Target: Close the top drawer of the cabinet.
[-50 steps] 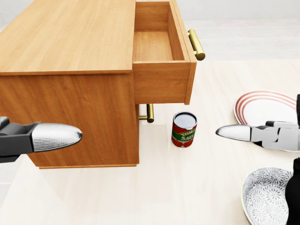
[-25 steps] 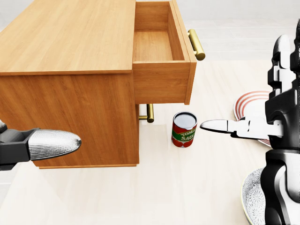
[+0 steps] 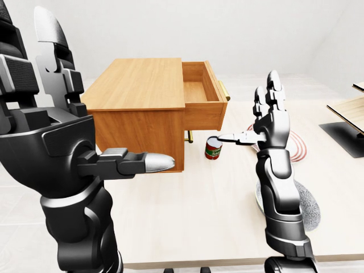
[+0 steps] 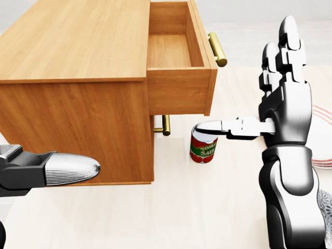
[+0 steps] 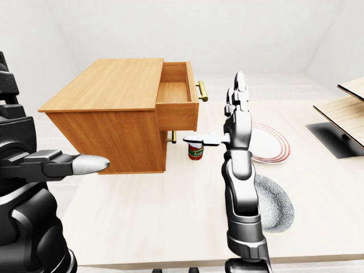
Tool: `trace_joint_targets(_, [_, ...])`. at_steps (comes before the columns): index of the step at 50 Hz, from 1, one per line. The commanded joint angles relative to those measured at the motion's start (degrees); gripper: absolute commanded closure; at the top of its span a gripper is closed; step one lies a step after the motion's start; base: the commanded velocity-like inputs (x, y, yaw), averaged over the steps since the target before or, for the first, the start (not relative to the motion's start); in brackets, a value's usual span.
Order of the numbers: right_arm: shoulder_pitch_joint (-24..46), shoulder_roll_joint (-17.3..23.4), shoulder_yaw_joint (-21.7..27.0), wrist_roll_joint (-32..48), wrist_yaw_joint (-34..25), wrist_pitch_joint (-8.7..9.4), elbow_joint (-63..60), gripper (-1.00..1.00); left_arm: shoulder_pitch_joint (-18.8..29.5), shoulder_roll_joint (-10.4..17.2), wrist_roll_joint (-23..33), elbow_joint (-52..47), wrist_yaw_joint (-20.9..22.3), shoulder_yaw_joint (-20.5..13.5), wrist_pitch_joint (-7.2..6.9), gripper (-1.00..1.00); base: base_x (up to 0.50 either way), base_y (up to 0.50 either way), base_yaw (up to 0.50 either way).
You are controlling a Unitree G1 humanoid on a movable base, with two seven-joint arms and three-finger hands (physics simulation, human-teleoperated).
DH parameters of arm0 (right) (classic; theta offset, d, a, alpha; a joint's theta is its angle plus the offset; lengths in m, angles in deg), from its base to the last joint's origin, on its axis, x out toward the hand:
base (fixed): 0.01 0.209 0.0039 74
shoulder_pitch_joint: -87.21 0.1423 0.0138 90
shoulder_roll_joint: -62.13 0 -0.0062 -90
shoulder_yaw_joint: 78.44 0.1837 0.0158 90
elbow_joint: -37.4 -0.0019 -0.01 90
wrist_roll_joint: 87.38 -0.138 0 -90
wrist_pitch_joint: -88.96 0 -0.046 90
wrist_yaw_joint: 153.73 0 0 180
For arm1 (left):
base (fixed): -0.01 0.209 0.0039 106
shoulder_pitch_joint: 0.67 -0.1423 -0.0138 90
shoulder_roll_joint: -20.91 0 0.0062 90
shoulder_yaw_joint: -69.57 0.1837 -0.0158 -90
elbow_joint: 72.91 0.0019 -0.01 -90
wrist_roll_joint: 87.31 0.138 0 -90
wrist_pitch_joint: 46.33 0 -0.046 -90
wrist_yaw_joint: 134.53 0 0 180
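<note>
Pale wood tabletop (image 5: 170, 216) is spreading under a white, bare room, and on it the cabinet (image 4: 78, 78) is sitting toward the left of the head view. Its top drawer (image 4: 176, 57) is standing pulled out to the right, its inside showing bare wood, with a brass handle (image 4: 217, 49) running along its outer face. Below it, a second brass handle (image 4: 165, 125) is showing on the lower drawer, which is sitting flush with the cabinet.

Just beside the cabinet's lower right corner a tomato sauce can (image 4: 203, 144) is standing upright on the table, under the overhang of the open drawer.

The right hand (image 4: 282, 104) is rising upright to the right of the drawer, fingers (image 4: 288, 36) spread and pointing up, thumb jutting sideways to the left so that its tip is hanging above the can's rim in the head view. It is gripping nothing and is standing apart from the drawer's face.

The left hand (image 3: 54, 131) is filling the left side of the left-eye view, likewise spread, with its thumb pointing right across the cabinet's side panel and nothing between the fingers.

Farther right, a red-ringed plate (image 5: 267, 145) is lying flat behind the right arm, and a patterned grey bowl (image 5: 273, 205) is resting nearer the table's bottom edge. At the right edge of the right-eye view, wooden shelf boards (image 5: 347, 102) are poking in above a dark base.
</note>
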Motion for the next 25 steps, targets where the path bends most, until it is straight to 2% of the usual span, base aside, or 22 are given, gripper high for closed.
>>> trace_joint_targets(1, [2.67, -0.68, -1.91, 0.77, 0.08, 0.00, 4.89, -1.00, 0.85, -0.09, 0.14, -0.25, 0.40, -0.09, 0.00, -1.00, 0.00, 0.00, 0.00])
trace_joint_targets(10, [1.86, -1.03, -1.66, 0.69, 0.08, 0.00, 4.14, -1.00, 2.85, 0.28, 0.03, -0.56, 0.33, -0.46, 0.00, -1.00, 0.00, 0.00, 0.00])
trace_joint_targets(11, [1.93, -1.06, -1.31, 0.61, 0.64, 0.00, 3.22, -1.00, 4.00, 0.19, -0.15, -0.14, 0.24, -0.73, 0.00, -1.00, 0.00, 0.00, 0.00])
trace_joint_targets(12, [1.60, -0.15, -2.01, 1.75, 0.63, 0.00, 0.96, -1.00, 7.95, 0.32, -0.50, 0.87, 0.00, -1.39, 0.00, -1.00, 0.00, 0.00, 0.00])
trace_joint_targets(25, [1.59, -0.43, -1.82, 2.10, 0.33, 0.00, 0.73, -1.00, 8.17, 0.69, -1.10, 1.00, -0.46, -1.44, 0.00, -1.00, 0.00, 0.00, 0.00])
